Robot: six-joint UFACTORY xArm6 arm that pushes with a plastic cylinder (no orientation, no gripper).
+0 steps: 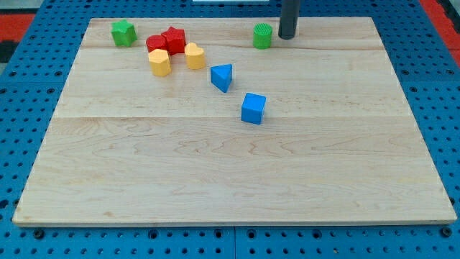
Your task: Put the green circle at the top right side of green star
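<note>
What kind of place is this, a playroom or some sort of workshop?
Most likely a robotics lab bench. A pale wooden board lies on a blue perforated base, with small coloured blocks such as the green circle and green star, and my tip just right of the circle.

Green circle [262,35], green star [123,32], two red blocks [167,40], two yellow blocks [176,59], blue triangle [222,76], blue cube [253,108], pale wood-grain board [230,165], dark rod [288,18].

circle [262,35] far right of star [123,32]

The wooden board [237,180] carries green [123,32] [262,35], red [167,41], yellow [176,58] and blue [238,92] blocks, shapes partly unclear.
</note>
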